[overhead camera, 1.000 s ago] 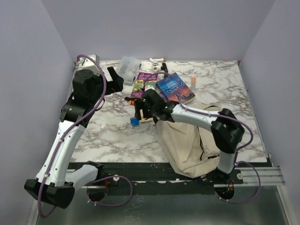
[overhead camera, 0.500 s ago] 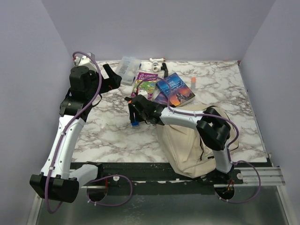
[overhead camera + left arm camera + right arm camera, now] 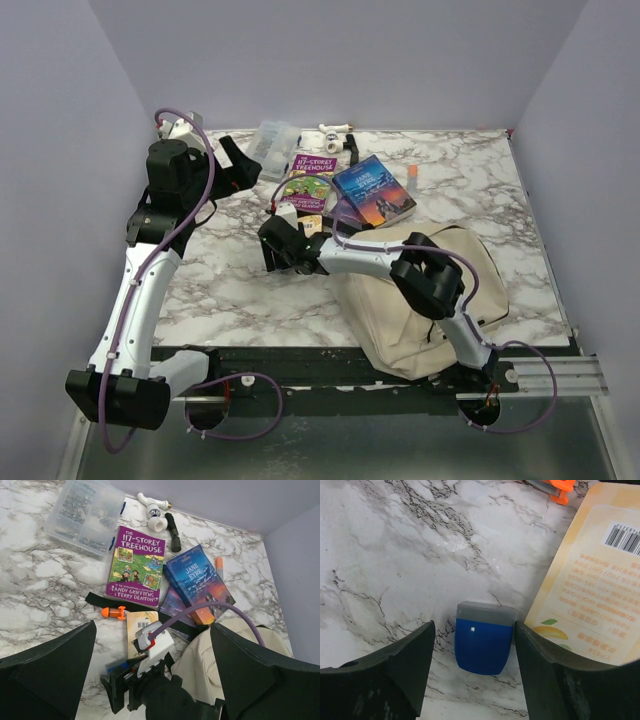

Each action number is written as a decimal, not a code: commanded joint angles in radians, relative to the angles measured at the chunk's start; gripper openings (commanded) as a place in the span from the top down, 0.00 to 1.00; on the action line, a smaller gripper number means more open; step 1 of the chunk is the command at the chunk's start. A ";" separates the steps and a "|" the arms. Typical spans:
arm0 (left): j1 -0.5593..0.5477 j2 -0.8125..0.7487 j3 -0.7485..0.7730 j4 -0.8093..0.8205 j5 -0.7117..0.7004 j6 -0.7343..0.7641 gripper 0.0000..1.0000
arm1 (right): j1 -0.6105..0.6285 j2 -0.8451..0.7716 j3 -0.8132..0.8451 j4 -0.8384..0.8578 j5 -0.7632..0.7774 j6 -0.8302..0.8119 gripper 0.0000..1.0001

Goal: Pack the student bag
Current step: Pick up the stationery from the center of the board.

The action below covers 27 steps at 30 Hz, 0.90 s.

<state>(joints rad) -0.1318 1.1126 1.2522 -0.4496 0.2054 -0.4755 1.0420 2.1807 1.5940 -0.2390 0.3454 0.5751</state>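
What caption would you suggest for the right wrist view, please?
Open right hand poised around a blue block on the marble table, beside a yellow booklet.

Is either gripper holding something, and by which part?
Nothing is held. The open right gripper straddles the small blue block without touching it; the left gripper is open and empty.

We see a white table (image 3: 230, 290) veined in grey, with a plain beige student bag (image 3: 400, 310) by its near edge. Towards the far edge lie a purple book (image 3: 136, 565) with yellow lettering and a blue book (image 3: 197, 582) fading to orange. A small blue block (image 3: 484, 640) has a grey cap.
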 commanded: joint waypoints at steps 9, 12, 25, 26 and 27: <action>0.020 0.010 -0.002 0.031 0.064 -0.015 0.02 | 0.028 0.060 0.053 -0.094 0.150 -0.046 0.64; 0.022 0.013 -0.005 0.033 0.060 -0.012 0.02 | 0.028 0.005 0.060 -0.132 0.132 -0.049 0.76; -0.019 0.116 -0.018 0.082 0.254 -0.080 0.08 | -0.028 -0.603 -0.347 -0.278 0.160 0.016 0.92; -0.040 0.126 -0.015 0.083 0.268 -0.077 0.09 | -0.054 -0.656 -0.404 -0.284 0.143 0.031 0.92; -0.063 0.137 -0.009 0.084 0.286 -0.071 0.11 | -0.076 -0.708 -0.459 -0.288 0.122 0.049 0.92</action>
<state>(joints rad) -0.1322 1.2194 1.2461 -0.3981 0.3740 -0.5343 1.0412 1.6051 1.3228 -0.4114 0.4686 0.5503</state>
